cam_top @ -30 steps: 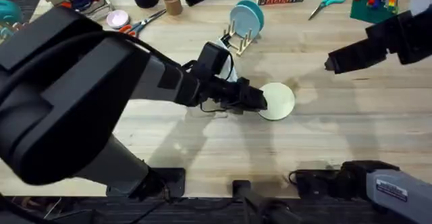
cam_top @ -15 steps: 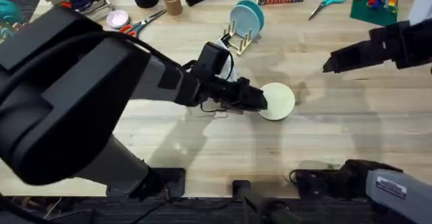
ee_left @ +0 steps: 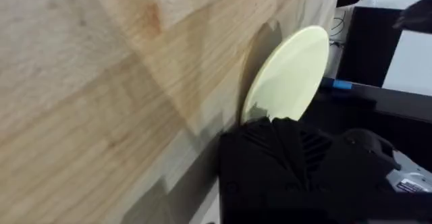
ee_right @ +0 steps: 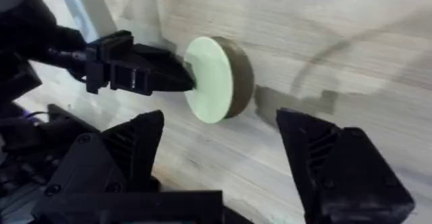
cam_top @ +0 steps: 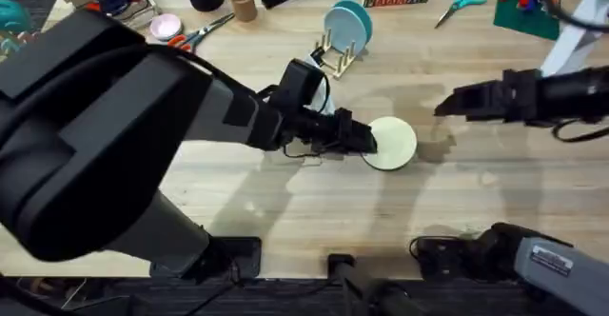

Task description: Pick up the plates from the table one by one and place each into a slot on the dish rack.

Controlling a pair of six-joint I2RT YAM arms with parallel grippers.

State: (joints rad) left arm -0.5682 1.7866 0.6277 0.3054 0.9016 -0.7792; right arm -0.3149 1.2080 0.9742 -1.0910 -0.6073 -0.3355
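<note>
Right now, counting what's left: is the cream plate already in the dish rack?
No, the cream plate is held by the left gripper, apart from the dish rack.

cream-yellow plate [cam_top: 392,143], light blue plate [cam_top: 344,23], black gripper [cam_top: 366,143]

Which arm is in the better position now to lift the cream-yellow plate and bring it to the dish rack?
Left. Its claw is already at the cream-yellow plate's edge, and the dish rack stands just behind it. The right claw hangs open beside the plate, not touching it.
</note>
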